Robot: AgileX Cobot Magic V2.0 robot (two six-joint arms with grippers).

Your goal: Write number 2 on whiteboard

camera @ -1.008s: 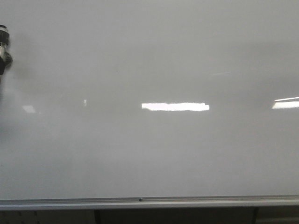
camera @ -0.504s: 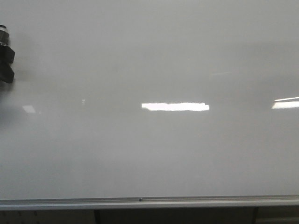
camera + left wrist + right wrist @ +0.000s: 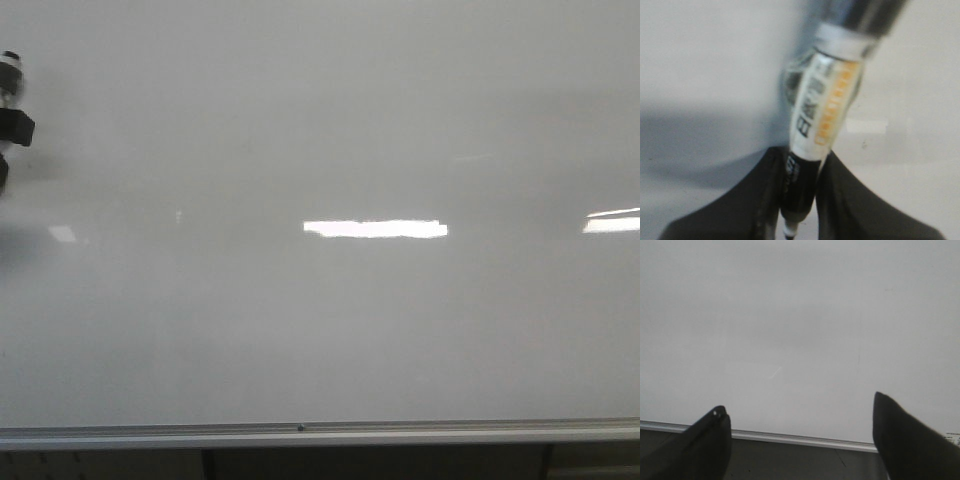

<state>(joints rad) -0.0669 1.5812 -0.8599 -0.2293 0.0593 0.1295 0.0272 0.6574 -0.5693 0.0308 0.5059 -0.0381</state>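
The whiteboard [image 3: 320, 330] fills the front view, plain and glossy, with a silver frame strip [image 3: 320, 432] along its lower edge. No number 2 shows on it in any view. My left gripper [image 3: 10, 125] sits at the far left edge of the front view, mostly cut off. In the left wrist view it [image 3: 802, 160] is shut on a marker [image 3: 825, 105] with a white and orange label, which points at the board [image 3: 705, 60]. My right gripper [image 3: 799, 406] is open and empty, facing the board [image 3: 800, 315] just above its frame strip [image 3: 800, 439].
Bright white light reflections lie on the board at the middle [image 3: 375, 229] and the right edge [image 3: 612, 220]. A dark band with supports runs below the frame strip [image 3: 380, 465].
My left gripper has shifted slightly at the left edge of the front view, its lower part slipping further out of frame. The board is unchanged.
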